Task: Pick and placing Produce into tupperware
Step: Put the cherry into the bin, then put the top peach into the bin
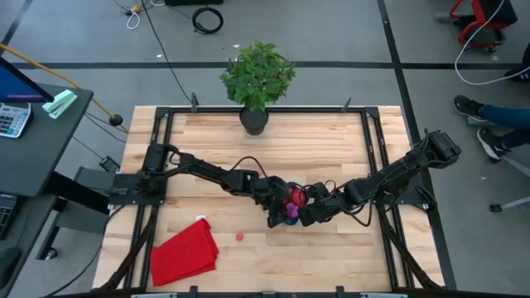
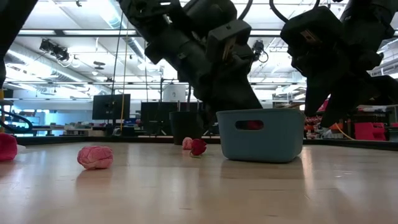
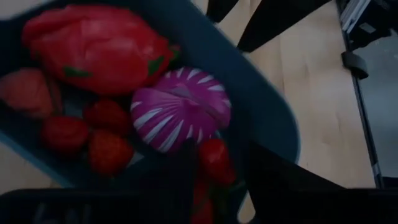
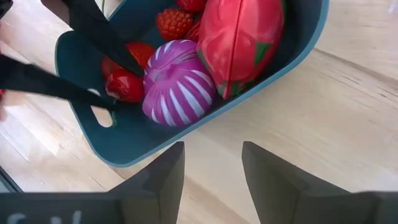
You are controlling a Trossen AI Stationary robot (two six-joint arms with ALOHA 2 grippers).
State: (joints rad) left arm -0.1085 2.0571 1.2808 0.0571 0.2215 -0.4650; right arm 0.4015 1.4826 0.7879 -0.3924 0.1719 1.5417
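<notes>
Releasing a red piece (image 4: 124, 86) inside the tub (image 4: 298, 46), my left gripper (image 4: 112, 93) is opening over it beside the striped piece (image 4: 177, 90). Right gripper (image 4: 211, 165) hovers just outside tub rim, fingers apart. Tub sits mid-table w/ a pink piece (image 2: 94, 157) loose nearby.

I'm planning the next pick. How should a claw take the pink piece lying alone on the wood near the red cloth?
Across its rounded middle, from straight above. The pink piece sits low and squat on the table, free on all sides, with the red cloth lying apart from it.
</notes>
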